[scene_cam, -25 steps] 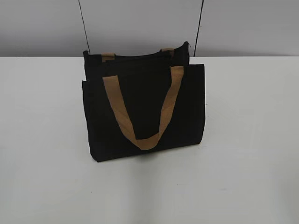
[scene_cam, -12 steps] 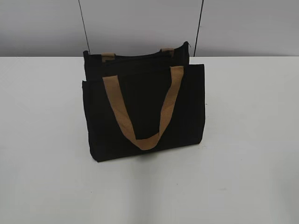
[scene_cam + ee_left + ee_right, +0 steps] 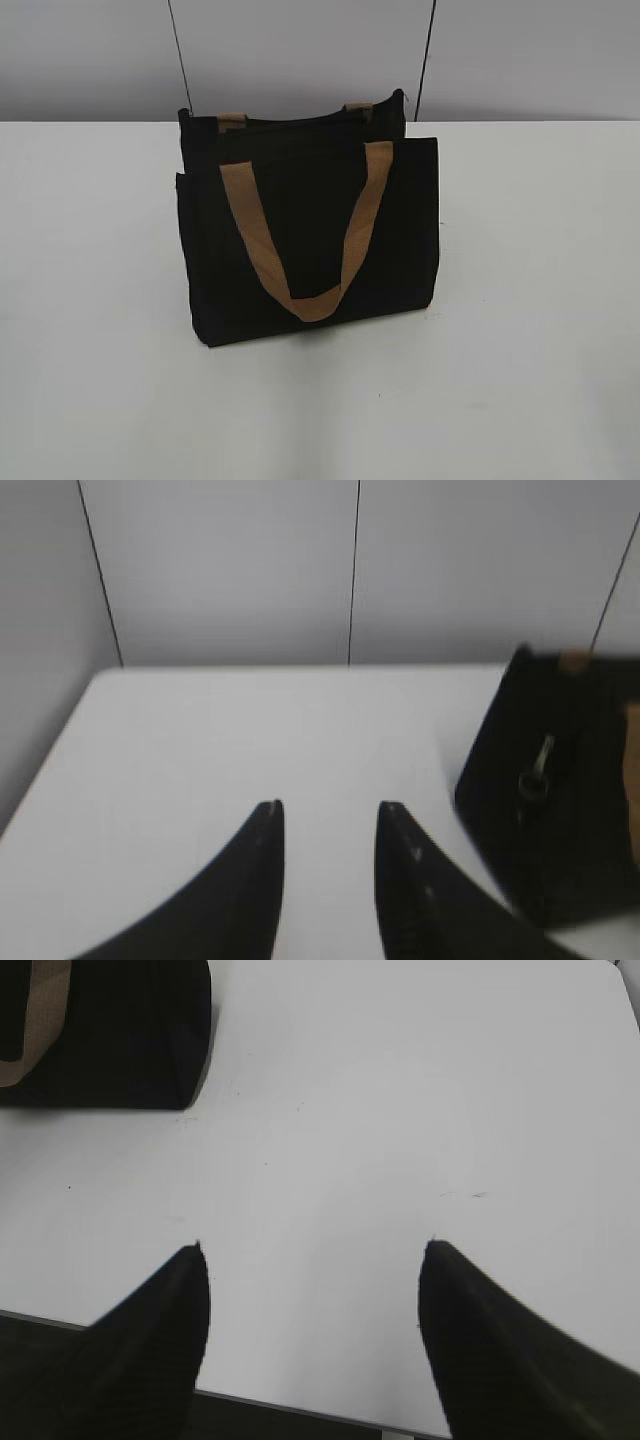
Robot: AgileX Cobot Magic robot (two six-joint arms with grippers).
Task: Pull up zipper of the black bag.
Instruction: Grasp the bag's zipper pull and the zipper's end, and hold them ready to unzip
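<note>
Both tools, left (image 3: 328,805) and right (image 3: 312,1250), hang parted and empty, well apart from the boxy black fabric bag (image 3: 305,235) on the white table (image 3: 540,300), so a grab at its small silver ring pull (image 3: 535,775) may snag fabric and tip it

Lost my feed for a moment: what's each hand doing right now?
Left hand: open, holding nothing, short of the bag.
Right hand: wide open, empty, over bare table.

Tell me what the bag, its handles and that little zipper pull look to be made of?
The bag looks like matte black woven cloth, since it slumps softly and shows no shine. The handles appear to be tan webbing with a faint ribbed weave. The pull gleams silvery, so it is probably metal, though it is blurred.
</note>
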